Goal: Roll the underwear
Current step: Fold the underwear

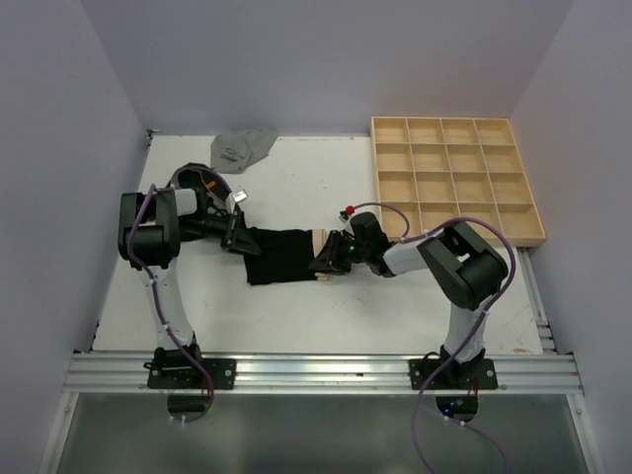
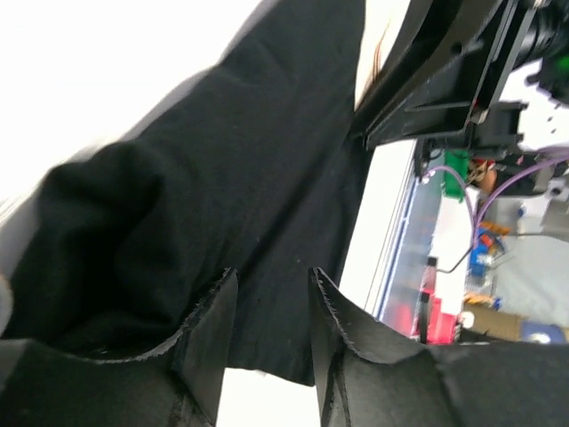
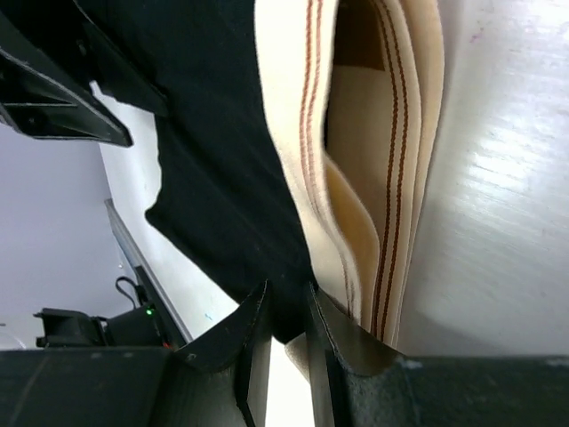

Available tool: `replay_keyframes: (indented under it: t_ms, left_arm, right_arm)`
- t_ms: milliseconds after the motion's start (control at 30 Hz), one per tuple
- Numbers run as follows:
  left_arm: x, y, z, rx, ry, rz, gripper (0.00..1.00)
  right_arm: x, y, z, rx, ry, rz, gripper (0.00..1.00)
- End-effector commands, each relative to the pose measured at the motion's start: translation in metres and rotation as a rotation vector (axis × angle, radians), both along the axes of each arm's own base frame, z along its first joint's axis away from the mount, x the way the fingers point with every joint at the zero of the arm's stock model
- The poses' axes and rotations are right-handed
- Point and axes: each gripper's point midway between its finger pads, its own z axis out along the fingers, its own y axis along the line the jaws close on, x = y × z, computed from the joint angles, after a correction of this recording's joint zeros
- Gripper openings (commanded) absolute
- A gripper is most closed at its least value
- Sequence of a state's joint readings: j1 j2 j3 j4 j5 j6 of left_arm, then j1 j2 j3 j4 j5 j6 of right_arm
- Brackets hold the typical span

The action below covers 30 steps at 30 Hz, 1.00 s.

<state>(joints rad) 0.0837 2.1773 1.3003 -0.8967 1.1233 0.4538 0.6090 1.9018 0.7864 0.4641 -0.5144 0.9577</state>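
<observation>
Watching the overhead feed, I am seeing a pair of black cloth briefs point(image 1: 281, 257) lying flat in the middle of the flat white table point(image 1: 296, 316), stretched between the two arms. Its tan striped waistband point(image 1: 318, 242) is facing the right arm.

The left gripper point(image 1: 237, 237) is sitting at the left edge of the black cloth briefs. Through the left wrist camera I am looking at the left gripper point(image 2: 271, 285) with its jaws partly apart and the black cloth point(image 2: 249, 178) filling the gap between them. The fabric is bunching into a soft fold on one side. I cannot tell whether the fingers are actually pinching it or only straddling it.

The right gripper point(image 1: 326, 262) is working at the opposite edge, right by the waistband. In the right wrist view its jaws point(image 3: 284, 298) are standing almost together, clamping a corner of the black fabric point(image 3: 222, 178) just beside the folded waistband point(image 3: 373, 178), which is showing thin reddish-brown lines along its length.

At the back of the table, well apart from both arms, a crumpled pair of plain grey cloth briefs point(image 1: 242, 148) is lying near the wall. A light wooden grid tray point(image 1: 442, 119) with square compartments is occupying the far right corner.
</observation>
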Motion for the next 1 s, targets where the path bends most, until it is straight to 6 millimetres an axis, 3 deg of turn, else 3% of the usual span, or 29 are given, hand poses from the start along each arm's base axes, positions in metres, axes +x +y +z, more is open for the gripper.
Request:
replay_keyframes:
  t_ms: [0, 33, 67, 133, 167, 300, 367, 467, 600, 800, 967]
  left_arm:
    - [0.021, 0.007, -0.012, 0.115, -0.235, -0.101, 0.46]
    - [0.018, 0.006, -0.004, 0.111, -0.255, -0.117, 0.47]
    - [0.020, 0.006, 0.010, 0.117, -0.333, -0.139, 0.48]
    - [0.016, 0.009, 0.023, 0.138, -0.395, -0.166, 0.51]
    - [0.018, 0.011, 0.039, 0.158, -0.484, -0.187, 0.52]
    - [0.010, 0.019, 0.065, 0.234, -0.678, -0.249, 0.56]
    - [0.010, 0.025, 0.079, 0.283, -0.811, -0.288, 0.57]
    - [0.001, 0.029, 0.082, 0.325, -0.957, -0.360, 0.58]
    - [-0.025, 0.028, 0.067, 0.300, -1.071, -0.485, 0.58]
    - [-0.044, 0.029, 0.050, 0.287, -1.187, -0.616, 0.56]
    - [-0.045, 0.032, 0.043, 0.345, -1.333, -0.663, 0.56]
  right_arm:
    - [-0.008, -0.010, 0.003, -0.077, -0.028, 0.045, 0.25]
    - [-0.011, -0.005, 0.015, -0.047, -0.043, 0.067, 0.26]
    - [-0.008, 0.000, 0.043, -0.016, -0.111, 0.086, 0.27]
    - [-0.014, 0.005, 0.065, -0.021, -0.180, 0.136, 0.30]
    - [-0.012, 0.002, 0.087, -0.048, -0.265, 0.173, 0.34]
    - [-0.016, -0.017, 0.101, -0.228, -0.445, 0.292, 0.38]
    - [-0.017, -0.031, 0.093, -0.338, -0.533, 0.359, 0.40]
    - [-0.028, -0.033, 0.086, -0.472, -0.660, 0.469, 0.42]
    - [-0.031, -0.032, 0.073, -0.610, -0.787, 0.582, 0.43]
    - [-0.027, -0.027, 0.053, -0.705, -0.855, 0.678, 0.43]
    - [-0.031, -0.030, 0.032, -0.763, -0.921, 0.776, 0.43]
